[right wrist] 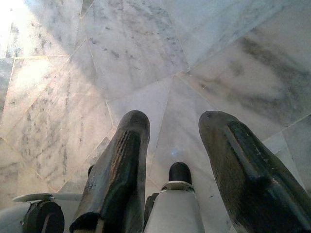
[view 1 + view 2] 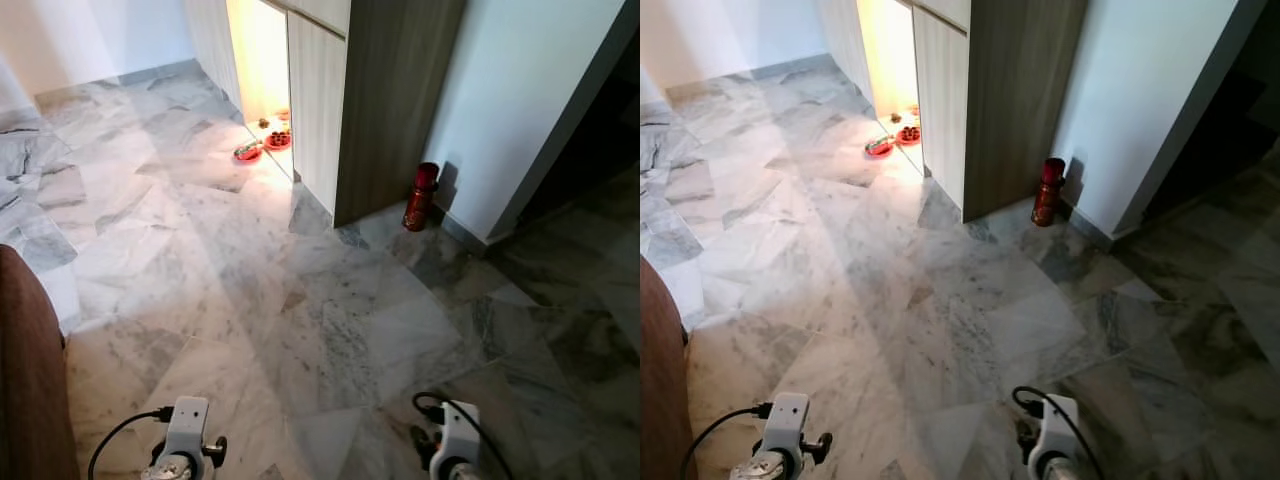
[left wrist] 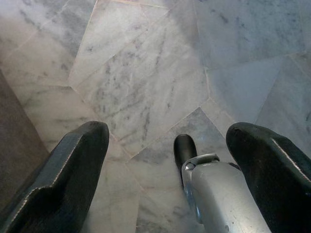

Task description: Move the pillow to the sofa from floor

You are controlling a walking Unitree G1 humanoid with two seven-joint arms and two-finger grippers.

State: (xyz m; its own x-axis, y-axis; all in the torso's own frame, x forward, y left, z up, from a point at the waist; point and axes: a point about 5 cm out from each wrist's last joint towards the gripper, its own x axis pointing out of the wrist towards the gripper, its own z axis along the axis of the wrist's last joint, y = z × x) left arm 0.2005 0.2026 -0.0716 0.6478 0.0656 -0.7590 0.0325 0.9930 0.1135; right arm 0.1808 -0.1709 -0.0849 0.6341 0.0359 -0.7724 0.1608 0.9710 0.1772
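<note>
Two arms low at frame bottom on my head cameras, wrists only, over marble floor (image 2: 300, 300). One red canister (image 2: 421, 196) far ahead of right arm, by wall. Two red bowls (image 2: 264, 146) far ahead at lit cabinet (image 2: 330, 100) opening. One brown sofa edge (image 2: 30, 380) just beside left arm. Left wrist view: left gripper (image 3: 170, 145) spread wide, holding nothing, floor below. Right wrist view: right gripper (image 1: 174, 136) parted moderately, empty. Pillow: I cannot tell where.
</note>
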